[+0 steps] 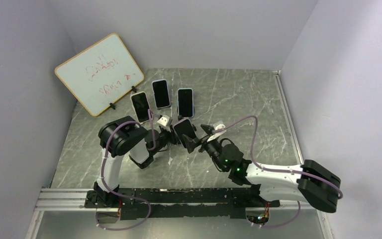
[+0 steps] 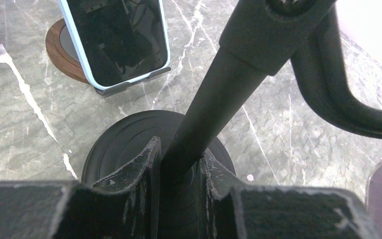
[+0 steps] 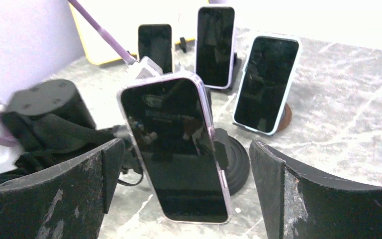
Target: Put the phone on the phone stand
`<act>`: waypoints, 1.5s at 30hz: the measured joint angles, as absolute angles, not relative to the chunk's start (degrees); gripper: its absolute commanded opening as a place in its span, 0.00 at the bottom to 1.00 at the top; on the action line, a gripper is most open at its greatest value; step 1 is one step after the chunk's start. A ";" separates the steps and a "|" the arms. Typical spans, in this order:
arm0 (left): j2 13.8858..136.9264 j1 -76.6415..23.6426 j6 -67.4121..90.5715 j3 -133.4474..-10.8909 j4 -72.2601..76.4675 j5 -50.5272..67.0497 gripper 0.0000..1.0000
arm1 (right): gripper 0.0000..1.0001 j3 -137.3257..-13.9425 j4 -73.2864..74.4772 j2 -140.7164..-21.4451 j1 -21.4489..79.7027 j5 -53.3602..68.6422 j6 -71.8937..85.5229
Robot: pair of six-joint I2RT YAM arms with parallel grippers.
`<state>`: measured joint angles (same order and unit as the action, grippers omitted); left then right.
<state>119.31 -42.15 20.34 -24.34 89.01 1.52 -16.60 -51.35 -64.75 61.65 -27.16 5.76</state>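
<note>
A phone (image 3: 176, 144) in a clear lilac case leans back on the black phone stand (image 3: 236, 159), its dark screen toward the right wrist camera. From above, the phone (image 1: 185, 129) sits mid-table between both arms. My right gripper (image 3: 185, 147) is open, its fingers either side of the phone with a gap on each side. My left gripper (image 2: 179, 149) is shut on the phone stand's upright post (image 2: 214, 94), just above the round base (image 2: 124, 139). From above, the left gripper (image 1: 171, 137) is left of the phone and the right gripper (image 1: 201, 137) is right of it.
Three other phones stand on holders behind: one at the left (image 1: 140, 106), one in the middle (image 1: 160, 93), and a blue-cased one on a wooden base (image 1: 185, 102). A whiteboard (image 1: 99, 73) leans at the back left. Walls close in on both sides.
</note>
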 measured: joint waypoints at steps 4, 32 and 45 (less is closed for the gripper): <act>119.42 -41.93 19.68 -24.60 89.03 2.44 0.05 | 1.00 -14.35 -49.58 -57.41 61.65 -25.32 6.02; 127.87 -46.41 14.66 -49.17 75.70 27.05 0.05 | 1.00 -10.22 -31.64 -35.83 57.65 -46.78 8.19; 131.22 -46.72 11.05 -61.12 64.40 28.75 0.05 | 1.00 -13.93 -23.70 -39.13 57.47 -44.18 11.68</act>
<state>131.22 -46.72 11.05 -61.12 64.40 28.75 -13.93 -23.70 -39.13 57.47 -44.18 11.68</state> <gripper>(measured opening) 0.284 0.997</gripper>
